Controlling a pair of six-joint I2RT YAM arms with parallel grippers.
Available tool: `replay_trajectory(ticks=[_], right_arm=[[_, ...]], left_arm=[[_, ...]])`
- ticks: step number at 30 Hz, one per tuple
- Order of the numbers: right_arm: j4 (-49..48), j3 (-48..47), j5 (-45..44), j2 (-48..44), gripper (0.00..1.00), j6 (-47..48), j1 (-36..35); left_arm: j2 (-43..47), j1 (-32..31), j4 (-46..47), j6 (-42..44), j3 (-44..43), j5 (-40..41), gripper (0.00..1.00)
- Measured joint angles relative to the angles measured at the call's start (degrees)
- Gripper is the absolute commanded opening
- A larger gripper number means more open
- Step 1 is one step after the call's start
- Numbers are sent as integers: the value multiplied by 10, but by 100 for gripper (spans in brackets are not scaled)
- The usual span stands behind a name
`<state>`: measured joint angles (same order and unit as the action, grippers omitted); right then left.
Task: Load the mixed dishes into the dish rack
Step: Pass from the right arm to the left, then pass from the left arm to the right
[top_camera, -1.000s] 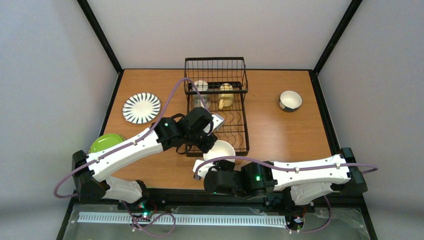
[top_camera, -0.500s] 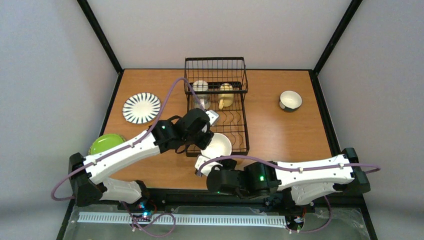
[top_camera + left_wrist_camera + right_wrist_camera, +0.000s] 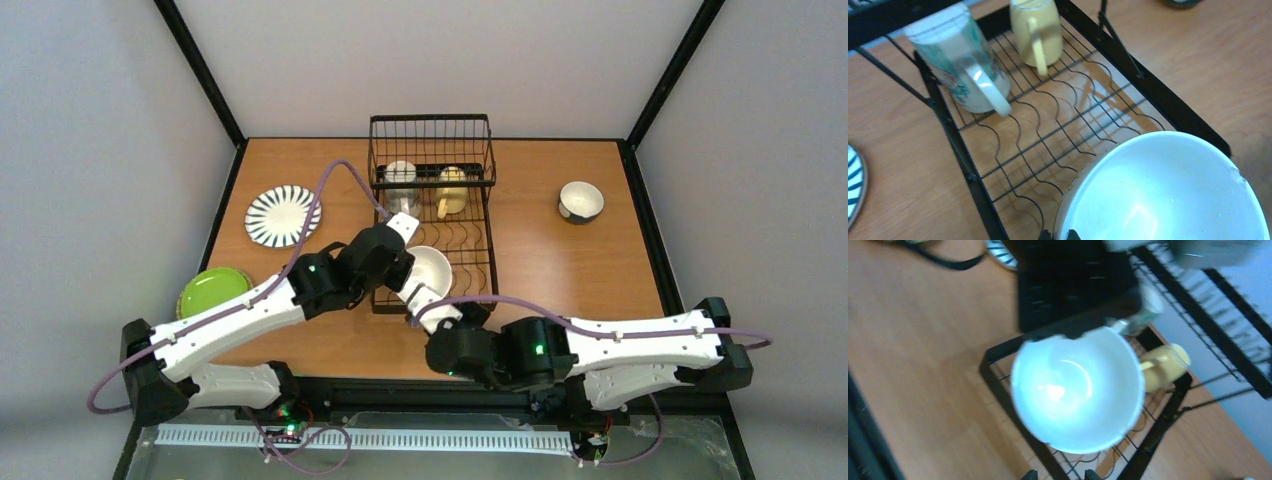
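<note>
Since a second ago, our left arm has swung the round cream bowl point(image 3: 433, 268) farther over the black wire dish rack point(image 3: 493, 255), and our right gripper point(image 3: 428, 301) has opened and let go.

From the top, our left gripper point(image 3: 404, 281) pinches the bowl's rim above the rack's near end.

Our left wrist view shows the bowl close up, with a cream mug with teal pattern point(image 3: 960, 65) and a yellow mug point(image 3: 1038, 32) farther back in the rack.

Our right wrist view shows the bowl just ahead of our right gripper, whose jaws are partly open and hold nothing.
</note>
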<state>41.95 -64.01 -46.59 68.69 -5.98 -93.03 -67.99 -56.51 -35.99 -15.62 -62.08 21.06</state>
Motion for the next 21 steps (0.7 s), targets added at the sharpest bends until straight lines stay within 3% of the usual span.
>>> replay_trajectory(ticks=[4,10,15,21], right_arm=[[-11,0,-39,-29,55,-27,45],[-63,0,-49,-50,59,-55,193],[-108,0,3,-47,66,-75,322],[-144,0,89,-37,69,-119,414]], left_arm=[[18,0,46,10,35,54,0],[37,0,139,61,89,101,0],[44,0,250,118,132,108,0],[35,0,367,185,160,111,0]])
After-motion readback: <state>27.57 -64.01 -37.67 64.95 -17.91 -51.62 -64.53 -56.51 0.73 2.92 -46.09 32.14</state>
